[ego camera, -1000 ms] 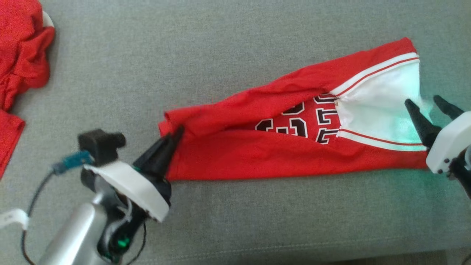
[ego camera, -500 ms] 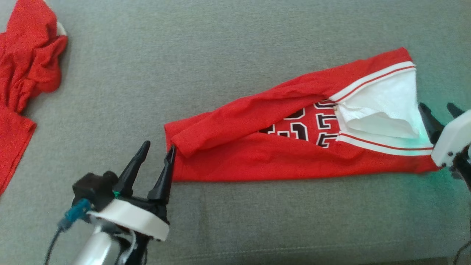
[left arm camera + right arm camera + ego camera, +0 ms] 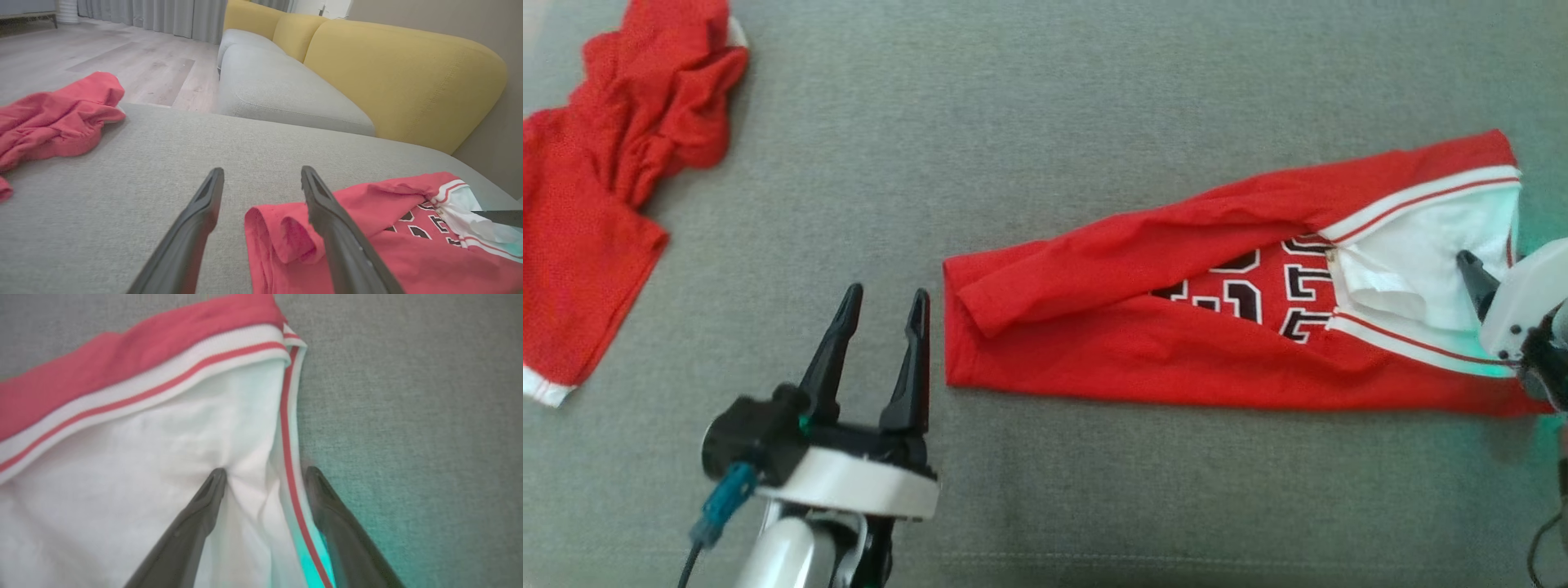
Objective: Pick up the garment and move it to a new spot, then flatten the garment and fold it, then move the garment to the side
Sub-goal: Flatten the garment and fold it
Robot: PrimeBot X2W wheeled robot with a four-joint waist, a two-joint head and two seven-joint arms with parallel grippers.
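Observation:
The garment (image 3: 1143, 359), a red jersey with black numbers and white striped trim, lies folded lengthwise on the grey cushion (image 3: 1094, 122). My left gripper (image 3: 885, 291) stands open just left of the jersey's left end, touching nothing. In the left wrist view the left gripper (image 3: 262, 170) has its right finger over the rolled red end of the garment (image 3: 286, 232). My right gripper (image 3: 1490, 265) sits at the white right end. In the right wrist view the right gripper (image 3: 265, 470) is open, its fingers straddling the garment's striped white hem (image 3: 286, 428) without pinching it.
A second crumpled red garment (image 3: 613, 204) lies at the cushion's far left, also seen as red cloth (image 3: 53, 118). A yellow sofa back (image 3: 408, 81) rises behind the cushion. Wooden floor (image 3: 122, 61) lies beyond the cushion's edge.
My left gripper has opened, let go of the jersey's left end and drawn back a little. The right gripper stays open at the white end. The head camera has shifted.

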